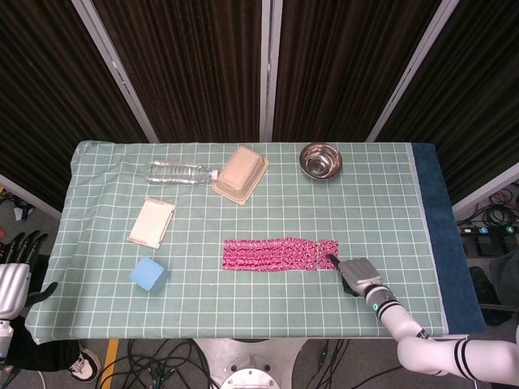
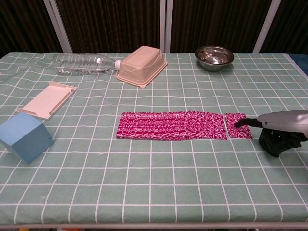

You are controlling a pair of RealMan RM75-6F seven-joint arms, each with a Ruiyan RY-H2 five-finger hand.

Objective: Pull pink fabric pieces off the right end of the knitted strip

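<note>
1. The knitted strip (image 2: 171,125) lies flat near the middle of the table, long side running left to right – pink with a fine white looped pattern, soft and slightly wavy along its far edge
2. A small pink fabric piece (image 2: 237,132) of the same knit lies just off the strip's right end, parted from it by a thin gap where the cloth beneath shows through; in the head view it (image 1: 329,252) is only a small patch
3. The right hand (image 2: 279,133) rests low at the right edge of the table, a dark fingertip (image 2: 240,123) laid on the piece's right part; the other fingers are curled under the silver-grey shell. Whether the piece is pinched or only pressed down cannot be told
4. The left hand (image 1: 15,267) hangs off the table's left end, dark fingers apart and pointing up, holding nothing
5. The tablecloth (image 2: 159,183) is green with a white grid
6. Further left – a blue cube (image 2: 25,136) with smooth faces at the near left, and a flat cream box (image 2: 46,99) beyond it
7. Along the far side: a clear plastic bottle (image 2: 84,63) lying on its side, a beige tub (image 2: 141,65) turned upside down, and a shiny steel bowl (image 2: 214,57) to the right
</note>
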